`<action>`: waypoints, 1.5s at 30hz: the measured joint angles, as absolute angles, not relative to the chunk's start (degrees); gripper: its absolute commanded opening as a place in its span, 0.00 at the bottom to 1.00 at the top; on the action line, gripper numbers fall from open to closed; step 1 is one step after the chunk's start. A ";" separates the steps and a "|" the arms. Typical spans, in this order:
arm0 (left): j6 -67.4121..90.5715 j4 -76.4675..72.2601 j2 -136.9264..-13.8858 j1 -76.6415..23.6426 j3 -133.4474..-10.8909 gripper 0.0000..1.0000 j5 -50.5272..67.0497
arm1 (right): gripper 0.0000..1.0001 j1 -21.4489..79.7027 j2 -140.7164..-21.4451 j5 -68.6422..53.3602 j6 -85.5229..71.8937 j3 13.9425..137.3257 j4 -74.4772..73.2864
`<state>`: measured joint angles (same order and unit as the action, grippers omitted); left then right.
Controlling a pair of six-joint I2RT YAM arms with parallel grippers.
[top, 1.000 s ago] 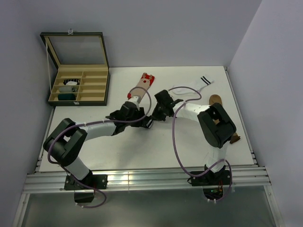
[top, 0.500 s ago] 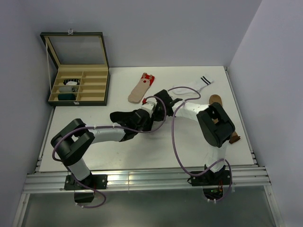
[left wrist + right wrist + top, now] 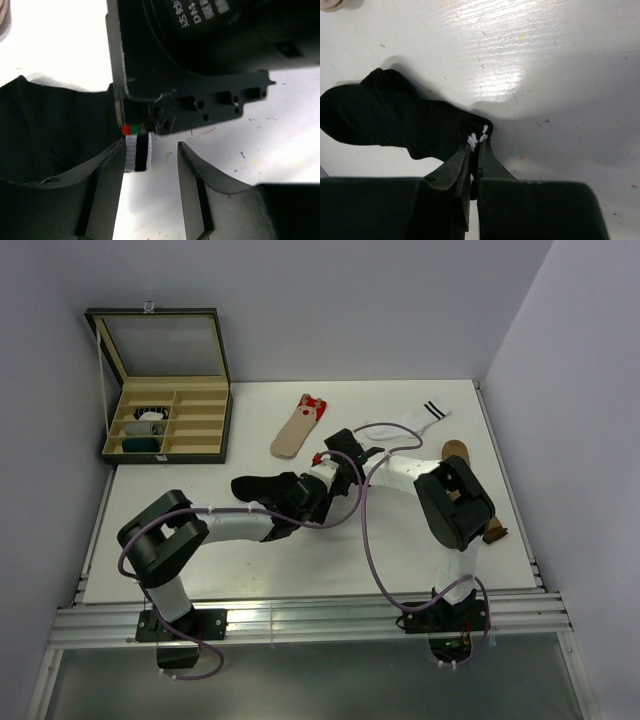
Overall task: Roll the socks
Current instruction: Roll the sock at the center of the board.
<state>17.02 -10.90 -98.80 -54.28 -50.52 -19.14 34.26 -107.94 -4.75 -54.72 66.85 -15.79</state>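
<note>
Top external: the open left pincer [image 3: 151, 150] has turned a little at the black sock [image 3: 395, 120], which the right pincer [image 3: 476, 146] clamps; rolling probably starts.

Bright light, soft shadows, blurry close-ups
</note>
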 measured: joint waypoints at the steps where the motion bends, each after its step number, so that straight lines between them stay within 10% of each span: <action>1: 17.02 -10.48 -99.31 -54.35 -51.00 0.51 -19.51 | 0.00 34.26 -107.96 -4.80 -54.74 66.87 -15.79; 20: 18.92 -5.08 -104.14 -54.43 -56.69 0.39 -24.45 | 0.00 32.95 -108.16 -6.57 -55.29 66.87 -16.14; 45: 12.82 -12.91 -106.19 -54.19 -56.29 0.47 -20.25 | 0.00 24.47 -102.67 -10.35 -60.60 53.06 -1.26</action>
